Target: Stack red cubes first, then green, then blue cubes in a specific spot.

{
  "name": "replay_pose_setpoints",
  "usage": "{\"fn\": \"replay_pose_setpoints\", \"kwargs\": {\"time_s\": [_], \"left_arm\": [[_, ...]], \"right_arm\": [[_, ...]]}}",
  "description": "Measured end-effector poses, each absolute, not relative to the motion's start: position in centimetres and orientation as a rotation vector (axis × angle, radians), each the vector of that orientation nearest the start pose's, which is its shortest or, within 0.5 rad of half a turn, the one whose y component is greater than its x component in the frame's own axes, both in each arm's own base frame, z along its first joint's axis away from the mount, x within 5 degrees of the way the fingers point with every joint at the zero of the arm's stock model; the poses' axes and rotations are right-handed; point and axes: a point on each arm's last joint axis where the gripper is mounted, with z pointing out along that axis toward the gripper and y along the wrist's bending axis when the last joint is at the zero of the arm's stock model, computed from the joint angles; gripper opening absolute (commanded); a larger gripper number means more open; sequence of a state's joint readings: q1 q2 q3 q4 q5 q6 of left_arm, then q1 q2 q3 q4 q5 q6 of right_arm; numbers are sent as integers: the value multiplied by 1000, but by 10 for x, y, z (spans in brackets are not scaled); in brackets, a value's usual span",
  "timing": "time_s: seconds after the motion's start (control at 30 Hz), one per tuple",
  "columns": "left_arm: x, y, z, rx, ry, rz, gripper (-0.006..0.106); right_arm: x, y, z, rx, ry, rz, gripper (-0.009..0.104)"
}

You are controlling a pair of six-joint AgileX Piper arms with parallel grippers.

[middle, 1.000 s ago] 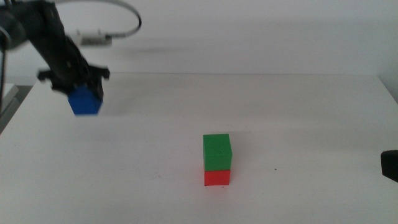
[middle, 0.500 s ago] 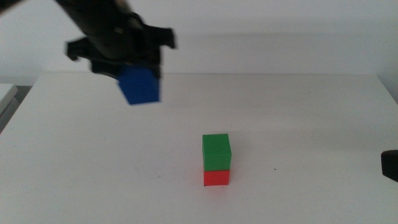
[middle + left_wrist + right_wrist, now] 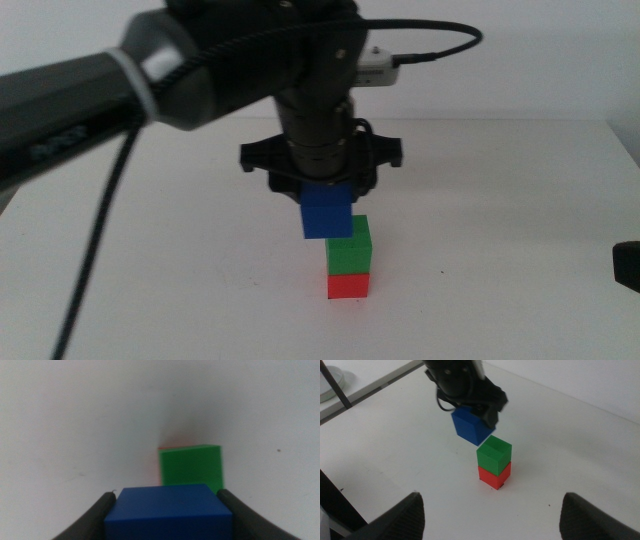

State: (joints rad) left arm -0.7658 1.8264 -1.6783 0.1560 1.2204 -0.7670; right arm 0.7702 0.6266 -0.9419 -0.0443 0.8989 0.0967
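The left gripper is clamping the blue cube, seemingly light and rigid, by opposite faces, hovering at eleven o'clock above the green cube.

The left arm is reaching in across the desk, its left hand pointing down with jaws clamping something. The right hand is waiting high at the desk's edge, jaws spread wide.

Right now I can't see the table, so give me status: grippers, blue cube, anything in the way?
Left gripper shut on blue cube, just above green cube, off-centre. Green sits on red cube. Right gripper open, waiting at the table's right. Nothing in the way.
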Motion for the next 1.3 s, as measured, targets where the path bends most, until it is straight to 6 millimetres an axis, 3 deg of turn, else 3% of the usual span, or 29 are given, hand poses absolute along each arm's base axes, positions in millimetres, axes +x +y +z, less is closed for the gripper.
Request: {"fn": "replay_pose_setpoints", "kwargs": {"time_s": [0.33, 0.6, 0.83, 1.3], "left_arm": [[296, -289, 305, 44, 2777, -136, 3], [299, -288, 303, -33, 2751, -102, 3], [304, -294, 283, -32, 2790, -63, 3], [307, -299, 266, -29, 2823, -27, 3]], "right_arm": [[71, 65, 395, -701, 1981, 477, 91], [71, 65, 395, -701, 1981, 477, 91], [71, 65, 395, -701, 1981, 477, 91], [71, 64, 395, -701, 1981, 475, 91]]}}
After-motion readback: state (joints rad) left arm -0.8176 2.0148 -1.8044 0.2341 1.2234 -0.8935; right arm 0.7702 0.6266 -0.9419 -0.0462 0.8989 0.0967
